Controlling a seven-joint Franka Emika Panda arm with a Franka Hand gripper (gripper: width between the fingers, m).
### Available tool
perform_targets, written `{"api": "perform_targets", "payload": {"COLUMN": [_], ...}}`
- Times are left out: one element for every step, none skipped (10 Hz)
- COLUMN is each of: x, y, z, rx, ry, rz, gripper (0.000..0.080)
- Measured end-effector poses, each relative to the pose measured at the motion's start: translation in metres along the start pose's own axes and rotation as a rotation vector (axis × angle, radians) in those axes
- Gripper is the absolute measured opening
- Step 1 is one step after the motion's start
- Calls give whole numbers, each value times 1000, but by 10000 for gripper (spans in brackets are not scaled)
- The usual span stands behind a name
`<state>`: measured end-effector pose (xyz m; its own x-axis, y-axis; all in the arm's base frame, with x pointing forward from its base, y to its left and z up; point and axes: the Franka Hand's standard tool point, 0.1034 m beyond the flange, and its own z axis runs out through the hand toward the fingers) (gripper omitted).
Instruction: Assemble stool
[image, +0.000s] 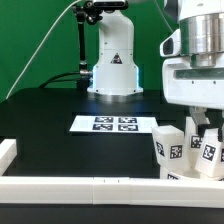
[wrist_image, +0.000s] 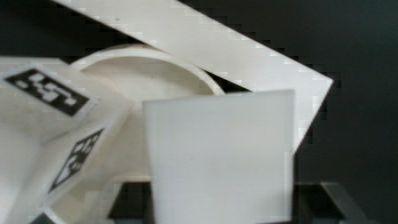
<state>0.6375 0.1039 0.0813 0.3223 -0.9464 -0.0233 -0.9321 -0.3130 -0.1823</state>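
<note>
The pincer (image: 203, 125) is shut on a white leg (wrist_image: 217, 160). It looks hard, light and smooth; hold its flat sides.

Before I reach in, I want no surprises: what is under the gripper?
A white tagged leg is clamped in the shut gripper. Below, the wrist view shows the round seat, partly covered by legs; how they join is hidden.

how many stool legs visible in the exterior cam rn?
At least 3 short blocky white plastic tagged legs: one standing left of the gripper, one under the shut gripper, apparently gripped, and another beside it. Others may hide behind the arm or beyond the frame.
</note>
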Motion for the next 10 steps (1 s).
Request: {"api": "perform_targets", "payload": {"x": [0,-1,-1,1,5,8,7,5,1,-1], "y": [0,0,0,0,2,3,2,2,0,0], "z": [0,0,0,0,0,0,0,0,0,0], "rx": [0,2,4,11,29,56,86,120,156,158], "ry": [-1,-6,-9,-18,-24,-30,-40,-51,-59,-70], "rz": [37,106,152,263,385,507,651,771,872,927], "gripper": [338,338,338,338,338,338,338,338,338,338]}}
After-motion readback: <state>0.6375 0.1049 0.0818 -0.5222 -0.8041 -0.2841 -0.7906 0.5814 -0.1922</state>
